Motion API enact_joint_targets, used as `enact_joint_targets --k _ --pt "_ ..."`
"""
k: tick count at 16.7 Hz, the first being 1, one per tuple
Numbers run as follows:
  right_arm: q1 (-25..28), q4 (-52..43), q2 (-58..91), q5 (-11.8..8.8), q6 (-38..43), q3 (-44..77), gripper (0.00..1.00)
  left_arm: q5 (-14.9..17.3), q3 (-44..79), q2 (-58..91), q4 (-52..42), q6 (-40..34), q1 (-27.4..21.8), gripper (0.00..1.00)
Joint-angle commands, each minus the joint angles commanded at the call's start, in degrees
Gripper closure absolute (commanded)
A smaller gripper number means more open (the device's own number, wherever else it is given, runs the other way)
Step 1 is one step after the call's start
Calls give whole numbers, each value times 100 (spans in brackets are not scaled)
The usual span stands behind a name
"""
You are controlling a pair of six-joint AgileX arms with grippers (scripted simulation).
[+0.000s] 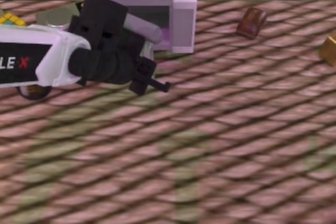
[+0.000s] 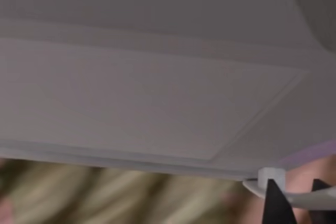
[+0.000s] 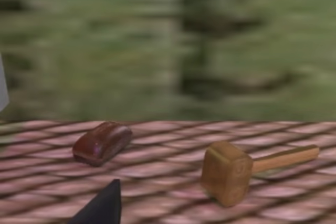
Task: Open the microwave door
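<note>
While the left arm reaches in from the left, its black pincer (image 1: 140, 74) sits at the near edge of the flat pale lavender microwave door (image 1: 140, 27), which stands partly swung out from the boxy pale lavender-white microwave (image 1: 157, 3) at the far left-centre of the bench (image 1: 220, 145). In the left wrist view the fingertips (image 2: 273, 203) straddle the slim silver handle (image 2: 294, 195); whether they are clenched on it I cannot tell. The door looks rigid, light, hinged and smooth, so the handle is the place to hold. Further right lie a brown rounded block (image 3: 102, 142) and a wooden mallet (image 3: 231, 171). The right pincer's state is not shown.
</note>
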Motion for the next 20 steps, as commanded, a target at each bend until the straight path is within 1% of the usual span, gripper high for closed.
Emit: enact_joint_targets --k 5,20 --pt "0 0 0 0 0 0 0 210 -107 -104 -4 303 152 100" --pt "0 0 0 0 0 0 0 211 -108 -104 -4 305 152 100"
